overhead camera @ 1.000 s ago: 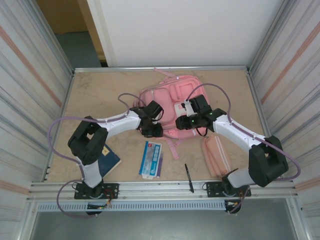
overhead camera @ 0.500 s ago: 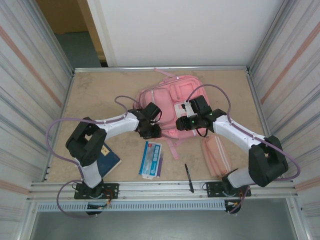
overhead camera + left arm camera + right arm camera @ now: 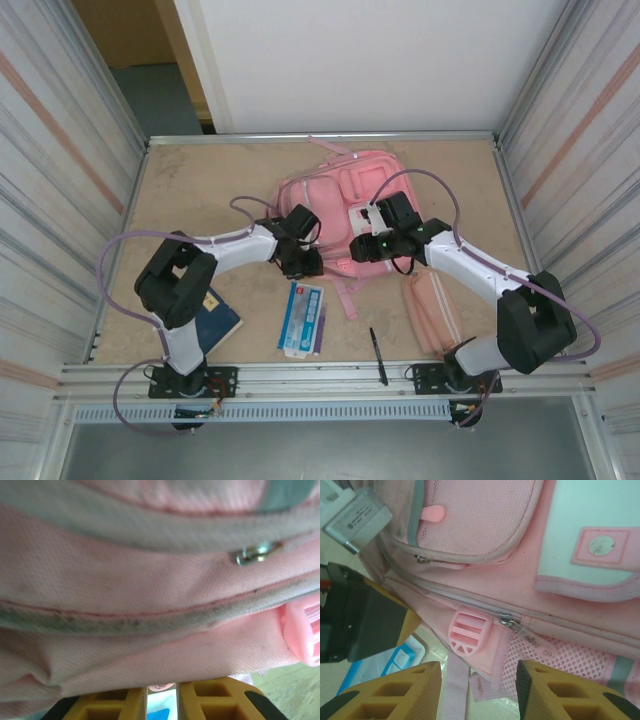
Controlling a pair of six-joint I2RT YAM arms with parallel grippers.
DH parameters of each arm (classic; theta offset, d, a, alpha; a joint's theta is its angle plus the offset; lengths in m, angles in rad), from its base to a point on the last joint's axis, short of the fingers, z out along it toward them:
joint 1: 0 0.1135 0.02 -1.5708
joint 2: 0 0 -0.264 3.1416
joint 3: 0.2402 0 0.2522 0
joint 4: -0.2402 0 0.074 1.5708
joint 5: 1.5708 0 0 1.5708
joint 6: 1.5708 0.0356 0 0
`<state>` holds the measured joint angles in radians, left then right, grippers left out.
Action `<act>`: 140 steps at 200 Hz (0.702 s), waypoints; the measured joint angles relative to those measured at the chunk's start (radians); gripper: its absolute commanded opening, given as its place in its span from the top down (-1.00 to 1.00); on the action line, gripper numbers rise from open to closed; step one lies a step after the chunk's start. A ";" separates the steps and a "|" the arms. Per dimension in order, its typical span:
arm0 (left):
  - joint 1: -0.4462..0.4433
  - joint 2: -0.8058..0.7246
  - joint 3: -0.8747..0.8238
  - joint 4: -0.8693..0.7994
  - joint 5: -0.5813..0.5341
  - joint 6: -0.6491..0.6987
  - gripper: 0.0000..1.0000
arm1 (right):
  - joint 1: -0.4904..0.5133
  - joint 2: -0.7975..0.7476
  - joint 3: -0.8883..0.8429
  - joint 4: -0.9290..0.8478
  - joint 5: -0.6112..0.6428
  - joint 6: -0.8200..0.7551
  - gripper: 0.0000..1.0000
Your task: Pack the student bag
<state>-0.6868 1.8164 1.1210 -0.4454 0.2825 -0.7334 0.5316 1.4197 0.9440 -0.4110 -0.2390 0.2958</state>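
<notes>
Right claw (image 3: 479,674) agape by bag (image 3: 485,582) buckle (image 3: 469,630)

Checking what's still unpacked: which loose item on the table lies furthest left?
The dark blue book; the white-blue packet, black pen and pink pencil case all lie to its right.

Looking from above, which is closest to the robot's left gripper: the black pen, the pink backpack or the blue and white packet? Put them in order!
1. Pink backpack: nearest, the left gripper sits right at its near left edge.
2. Blue and white packet: next, lying just toward the near edge from the gripper.
3. Black pen: farthest, off to the right by the near edge.
</notes>
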 measured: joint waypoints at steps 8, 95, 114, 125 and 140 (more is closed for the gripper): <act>0.007 0.000 -0.005 0.008 0.006 -0.001 0.63 | 0.001 0.000 0.000 0.000 0.000 0.000 0.13; 0.027 -0.021 -0.049 0.065 0.049 0.005 0.85 | 0.014 0.020 0.000 0.000 -0.001 0.000 0.13; 0.027 -0.048 -0.052 0.052 0.037 0.016 0.97 | 0.014 0.021 0.000 0.000 -0.001 0.000 0.13; 0.027 -0.064 -0.053 0.043 0.026 0.027 1.00 | 0.014 0.021 0.000 0.000 -0.001 0.000 0.13; 0.027 -0.084 -0.053 0.028 0.010 0.049 1.00 | 0.014 0.023 0.000 0.000 -0.005 0.005 0.13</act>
<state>-0.6601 1.7329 1.0683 -0.4175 0.2928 -0.6846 0.5461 1.4422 0.9440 -0.4107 -0.2443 0.3004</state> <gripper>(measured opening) 0.079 0.435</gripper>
